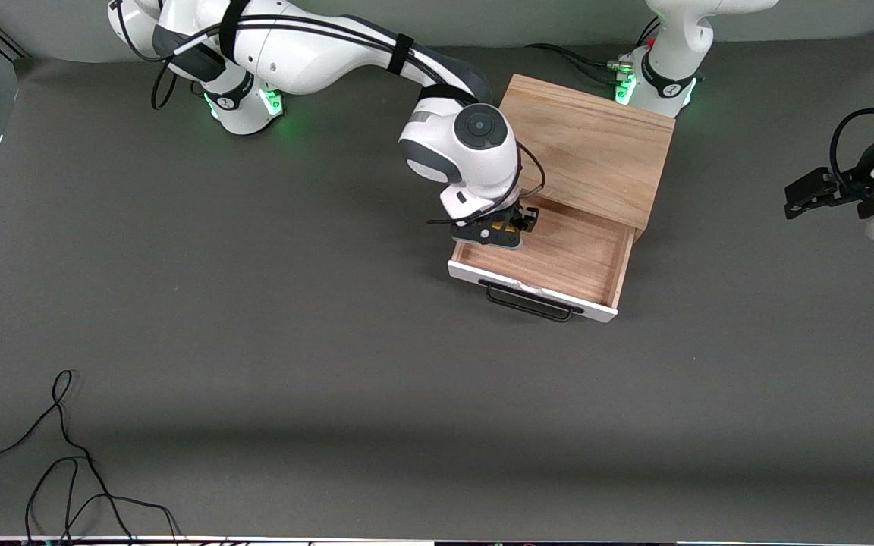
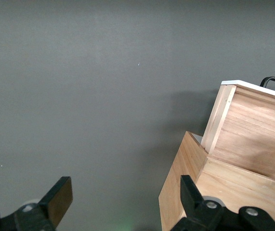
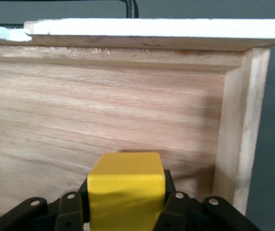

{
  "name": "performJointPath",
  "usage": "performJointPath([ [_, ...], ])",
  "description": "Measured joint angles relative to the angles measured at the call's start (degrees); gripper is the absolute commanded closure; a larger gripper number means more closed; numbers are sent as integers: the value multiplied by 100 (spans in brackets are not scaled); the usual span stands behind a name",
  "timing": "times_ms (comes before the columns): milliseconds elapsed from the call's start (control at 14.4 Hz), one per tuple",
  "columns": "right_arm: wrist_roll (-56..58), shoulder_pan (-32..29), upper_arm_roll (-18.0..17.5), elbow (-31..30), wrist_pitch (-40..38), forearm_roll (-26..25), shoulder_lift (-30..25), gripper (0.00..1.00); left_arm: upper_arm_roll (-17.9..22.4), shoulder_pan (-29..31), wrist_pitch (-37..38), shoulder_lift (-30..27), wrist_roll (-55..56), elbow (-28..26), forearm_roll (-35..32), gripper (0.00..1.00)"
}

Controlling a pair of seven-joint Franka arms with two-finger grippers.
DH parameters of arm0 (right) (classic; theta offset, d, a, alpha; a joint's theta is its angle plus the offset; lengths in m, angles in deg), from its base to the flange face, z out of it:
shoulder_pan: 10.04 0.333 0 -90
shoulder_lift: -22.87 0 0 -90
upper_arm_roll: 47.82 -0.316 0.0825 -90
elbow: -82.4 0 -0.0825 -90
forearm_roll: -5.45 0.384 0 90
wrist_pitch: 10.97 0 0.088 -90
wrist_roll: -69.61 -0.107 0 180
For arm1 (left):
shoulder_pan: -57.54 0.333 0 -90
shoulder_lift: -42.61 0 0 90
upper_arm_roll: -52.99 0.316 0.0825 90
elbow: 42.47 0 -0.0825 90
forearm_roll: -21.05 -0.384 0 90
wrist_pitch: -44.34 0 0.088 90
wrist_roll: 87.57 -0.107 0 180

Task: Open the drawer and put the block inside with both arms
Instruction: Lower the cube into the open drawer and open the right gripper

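1. Two arms work at a big grey table [image 1: 255, 341]. The wooden cabinet [image 1: 596, 144] sits near the left arm's base.
2. The drawer [image 1: 558, 262] is pulled out toward the front camera, with its black handle [image 1: 532, 302] at about 6 o'clock from the cabinet in the front view.
3. The right gripper [image 1: 499, 227] is over the drawer's corner toward the right arm's end. I think the placing step is in hand.
4. The left gripper [image 2: 123, 202] waits over the table beside the cabinet, its claw spread wide and holding nothing.
5. The small yellow block [image 3: 126, 190] is pinched in the right claw, just above the drawer's floor.
6. Next, I guess, the claw should lower a little and let go.
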Motion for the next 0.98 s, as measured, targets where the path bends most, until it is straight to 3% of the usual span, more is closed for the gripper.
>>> performJointPath([
  [697, -18, -5, 2, 254, -87, -2, -21, 0, 134, -193, 0, 0, -4, 8, 75, 0],
  [975, -19, -160, 12, 1080, -1242, -3, -281, 0, 164, -193, 0, 1, -4, 10, 76, 0],
])
